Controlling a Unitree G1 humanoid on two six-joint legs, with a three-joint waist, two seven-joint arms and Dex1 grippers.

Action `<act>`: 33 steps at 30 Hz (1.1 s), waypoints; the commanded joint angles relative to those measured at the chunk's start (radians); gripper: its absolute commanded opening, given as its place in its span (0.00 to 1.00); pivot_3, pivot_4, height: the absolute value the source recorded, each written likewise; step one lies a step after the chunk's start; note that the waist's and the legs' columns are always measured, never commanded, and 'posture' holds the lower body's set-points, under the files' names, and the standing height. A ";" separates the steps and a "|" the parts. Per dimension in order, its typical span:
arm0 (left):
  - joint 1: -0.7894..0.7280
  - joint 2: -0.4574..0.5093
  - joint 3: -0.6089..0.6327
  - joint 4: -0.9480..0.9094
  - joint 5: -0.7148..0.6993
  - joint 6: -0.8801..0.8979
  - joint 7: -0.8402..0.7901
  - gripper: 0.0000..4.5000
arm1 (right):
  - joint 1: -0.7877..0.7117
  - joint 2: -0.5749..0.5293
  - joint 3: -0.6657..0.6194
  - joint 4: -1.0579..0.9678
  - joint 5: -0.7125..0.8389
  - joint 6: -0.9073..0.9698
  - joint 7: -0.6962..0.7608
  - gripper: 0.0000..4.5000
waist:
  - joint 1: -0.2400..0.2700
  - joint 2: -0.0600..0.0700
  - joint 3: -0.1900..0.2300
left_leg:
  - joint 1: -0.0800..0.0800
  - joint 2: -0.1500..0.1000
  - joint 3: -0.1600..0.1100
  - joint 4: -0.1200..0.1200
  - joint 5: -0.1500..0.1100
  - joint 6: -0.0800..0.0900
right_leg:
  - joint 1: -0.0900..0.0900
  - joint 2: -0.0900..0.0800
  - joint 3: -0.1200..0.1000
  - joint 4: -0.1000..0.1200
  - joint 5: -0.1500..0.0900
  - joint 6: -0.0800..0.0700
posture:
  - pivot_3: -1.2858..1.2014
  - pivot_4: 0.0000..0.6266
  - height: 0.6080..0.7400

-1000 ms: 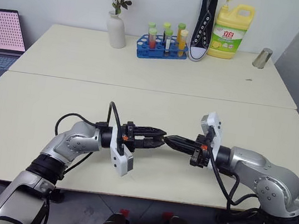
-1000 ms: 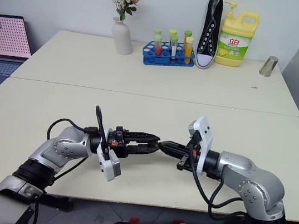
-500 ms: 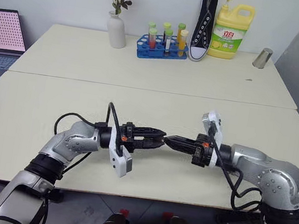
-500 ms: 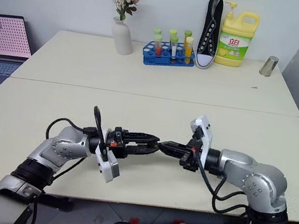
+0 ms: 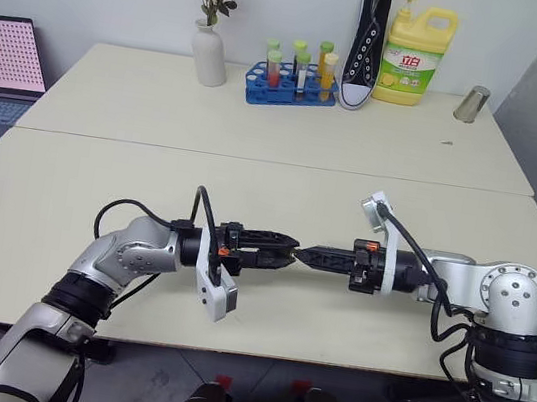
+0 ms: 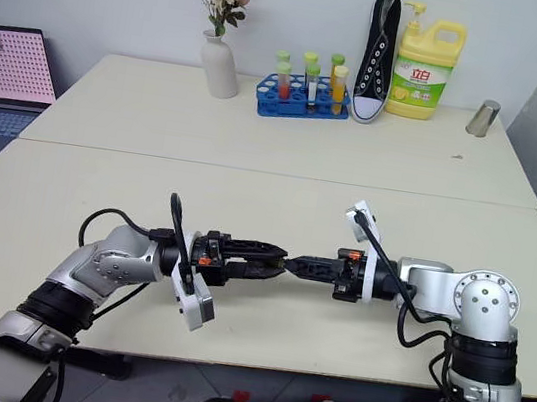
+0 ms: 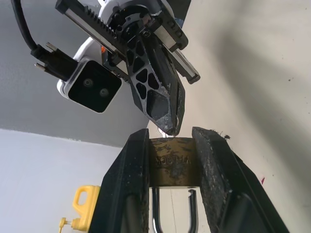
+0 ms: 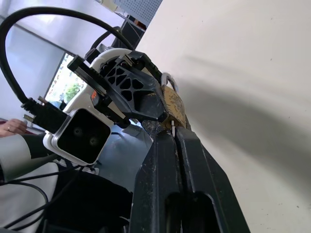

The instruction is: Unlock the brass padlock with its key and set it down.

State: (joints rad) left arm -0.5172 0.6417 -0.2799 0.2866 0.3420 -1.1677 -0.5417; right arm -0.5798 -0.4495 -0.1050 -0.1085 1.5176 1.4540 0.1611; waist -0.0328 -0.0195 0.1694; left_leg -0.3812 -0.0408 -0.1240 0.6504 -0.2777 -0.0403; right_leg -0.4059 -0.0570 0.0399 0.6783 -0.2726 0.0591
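- Spanning the whole near scene, a pale table [image 5: 259,129] is seen, made of two tops butted along a seam.
- At its far edge a yellow detergent bottle [image 5: 416,59], a black sneaker [image 5: 366,44] stood on end, a white vase [image 5: 208,55] of dried flowers, a blue rack of test tubes [image 5: 291,85] and a small metal cup [image 5: 472,104] are lined up.
- A laptop [image 5: 2,55] is placed off the table's left end.
- Above the near top, the left pincer [image 5: 284,251] and the right pincer [image 5: 303,256] are held level and pointed at each other, tip to tip.
- The left pincer is partly closed, and the brass padlock [image 7: 175,162] is clamped by its sides between the two fingers [image 7: 129,182], with the silvery shackle [image 7: 156,213] turned back toward the wrist.
- The right pincer is fully closed, its fingers [image 8: 165,165] pressed together; a thin sliver of metal [image 8: 172,130] is pinched at their tips and set against the padlock's free end.
- Whether that sliver is the key cannot be told for sure.
- The padlock is held in the air above the table, touching nothing but the two pincers.
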 commanded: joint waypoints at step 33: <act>0.004 -0.002 -0.034 -0.031 -0.027 0.028 0.018 0.22 | 0.043 -0.118 0.275 -0.293 -0.643 -0.457 0.451 0.92 | 0.001 0.001 0.000 | -0.001 0.000 -0.001 0.000 0.000 0.000 | -0.001 0.000 -0.001 0.000 0.000 0.000 | 0.52 0.24 1.00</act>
State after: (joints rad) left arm -0.5053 0.6406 -0.3158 0.2830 0.3359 -1.1383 -0.5344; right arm -0.5134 -0.5754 0.1794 -0.3979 0.8835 0.9975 0.6163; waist -0.0318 -0.0187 0.1697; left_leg -0.3817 -0.0408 -0.1247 0.6506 -0.2776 -0.0405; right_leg -0.4064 -0.0569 0.0392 0.6779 -0.2726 0.0592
